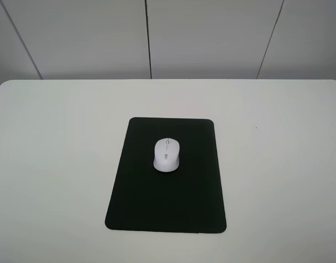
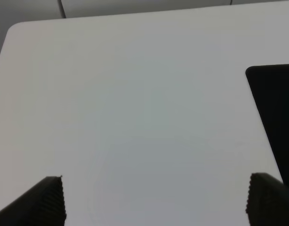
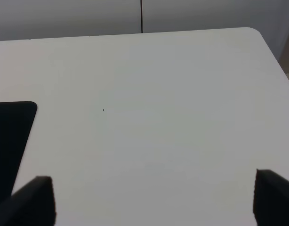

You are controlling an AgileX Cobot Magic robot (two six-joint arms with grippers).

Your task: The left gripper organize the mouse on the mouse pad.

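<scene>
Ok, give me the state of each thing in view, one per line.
mouse: lying on the mouse pad, in its far half, free of both hands.
mouse pad: flat on the table.
left hand: open, empty, above bare table.
right hand: open, empty, above bare table.

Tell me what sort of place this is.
Likely a lab test bench: a bare white table before plain grey wall panels, holding only a mouse on a black mouse pad.
</scene>
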